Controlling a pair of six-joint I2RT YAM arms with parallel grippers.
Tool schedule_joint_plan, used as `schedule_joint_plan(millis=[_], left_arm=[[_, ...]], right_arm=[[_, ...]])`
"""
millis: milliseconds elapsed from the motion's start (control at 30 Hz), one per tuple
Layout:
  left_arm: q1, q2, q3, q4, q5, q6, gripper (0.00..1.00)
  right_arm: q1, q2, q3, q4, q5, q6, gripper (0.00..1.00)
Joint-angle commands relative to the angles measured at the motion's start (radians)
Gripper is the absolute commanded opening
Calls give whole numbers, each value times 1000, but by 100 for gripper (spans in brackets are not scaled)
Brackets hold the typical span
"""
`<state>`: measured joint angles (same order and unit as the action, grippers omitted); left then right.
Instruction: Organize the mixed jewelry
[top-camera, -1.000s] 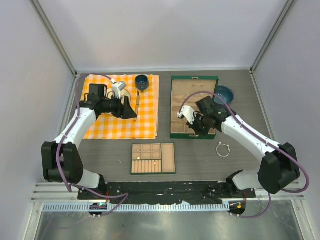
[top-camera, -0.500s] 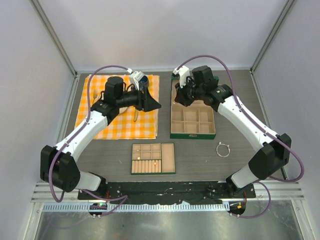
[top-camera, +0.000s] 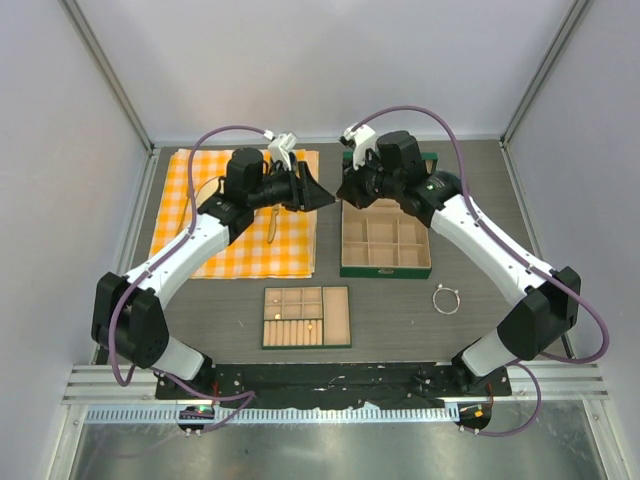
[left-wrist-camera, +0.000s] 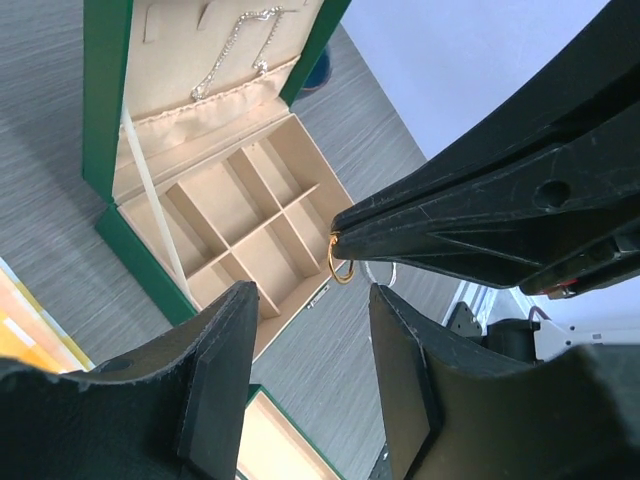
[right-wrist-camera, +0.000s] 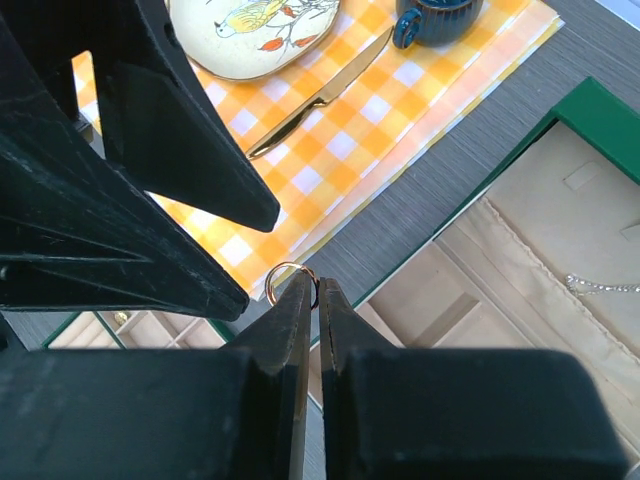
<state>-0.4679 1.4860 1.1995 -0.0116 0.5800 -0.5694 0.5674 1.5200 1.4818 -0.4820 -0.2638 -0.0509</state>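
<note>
The right end effector (right-wrist-camera: 308, 287) pinches a gold ring (right-wrist-camera: 289, 281) in front of the wide-apart left end effector (left-wrist-camera: 312, 296), which likely must close on it next.

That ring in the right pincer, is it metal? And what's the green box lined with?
The small gold ring shut in the right pincer looks like polished yellow metal: thin wire with bright glints; solid or plated, cannot tell. The green jewellery box has a beige lining, seemingly matte fabric or faux suede: no glare, a gathered seam at the lid pocket.
</note>
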Motion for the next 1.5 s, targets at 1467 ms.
schedule_joint_plan(millis=[1467], left_arm=[[-20, 34, 15, 125, -11, -47, 33]], right_arm=[[2, -57, -41, 138, 15, 126, 1]])
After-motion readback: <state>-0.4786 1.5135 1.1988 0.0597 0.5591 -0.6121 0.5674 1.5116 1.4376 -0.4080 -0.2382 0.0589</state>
